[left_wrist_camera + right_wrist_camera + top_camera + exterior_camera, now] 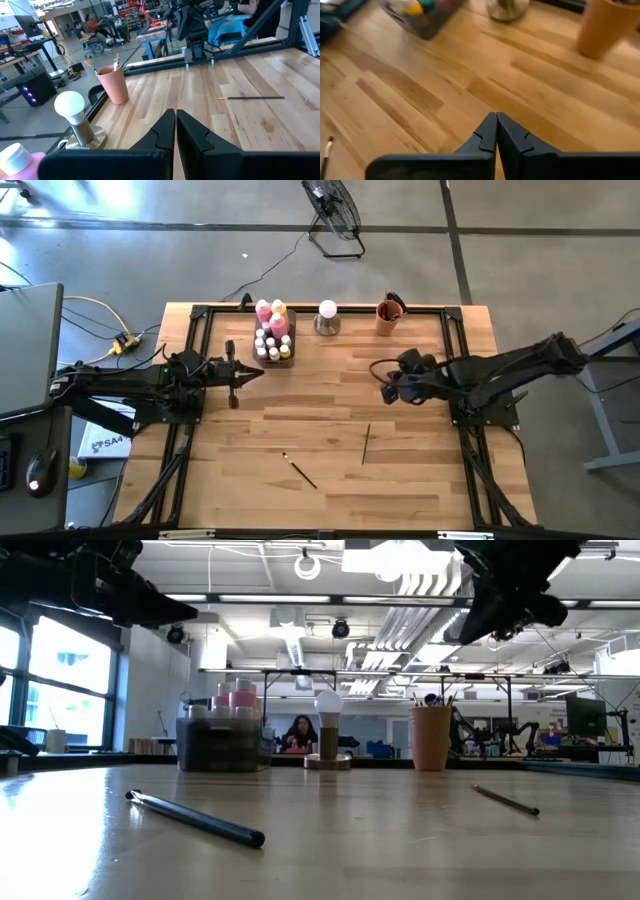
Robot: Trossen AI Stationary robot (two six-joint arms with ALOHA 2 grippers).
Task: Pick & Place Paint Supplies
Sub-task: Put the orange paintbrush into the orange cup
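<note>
On the table's near half two brushes lie loose and unpicked, both left gripper and right gripper clenched empty above the wood, while bottles fill the tray and the cup holds some brushes.

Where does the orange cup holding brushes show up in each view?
High view: orange cup at the table's far edge, right of the white ball on a metal base.
Low view: cup right of centre, beside the ball.
Left wrist view: cup next to the ball.
Right wrist view: cup at the corner.
Shared landmark: the ball.
</note>
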